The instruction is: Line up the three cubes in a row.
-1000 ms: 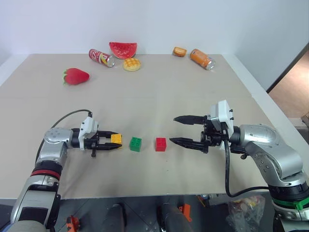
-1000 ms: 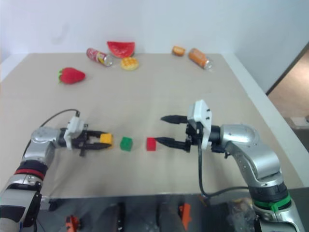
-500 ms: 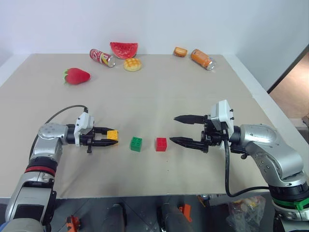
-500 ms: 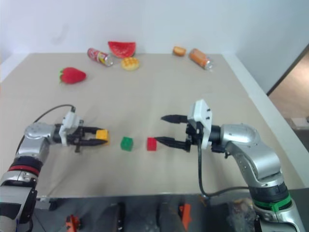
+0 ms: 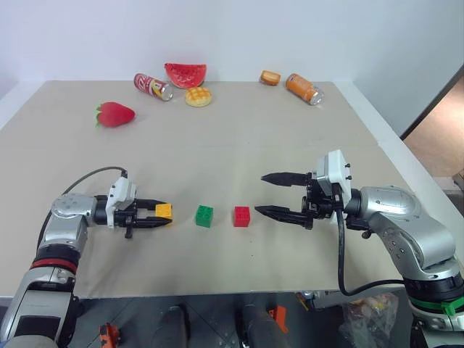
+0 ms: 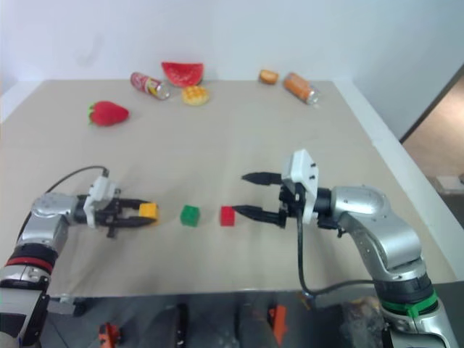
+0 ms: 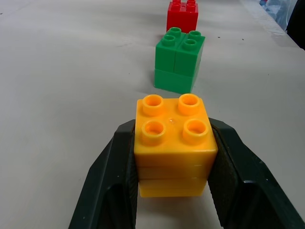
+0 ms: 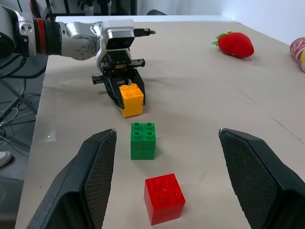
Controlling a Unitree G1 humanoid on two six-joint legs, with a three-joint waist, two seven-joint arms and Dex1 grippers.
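Yellow-orange cube point(image 5: 164, 210) is sitting pinched in our left gripper point(image 5: 161, 214), left of the green cube point(image 5: 204, 216) and red cube point(image 5: 241, 216) on the table point(image 5: 239, 138). We are holding our right gripper point(image 5: 268, 194) spread wide, empty, right of red.

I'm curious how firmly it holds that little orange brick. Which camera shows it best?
The left wrist view: the yellow-orange cube sits close up, studs upward, clamped between the left gripper's two black fingers. The right wrist view shows it from the front, farther off. Both eye views show it small at the gripper's tip.
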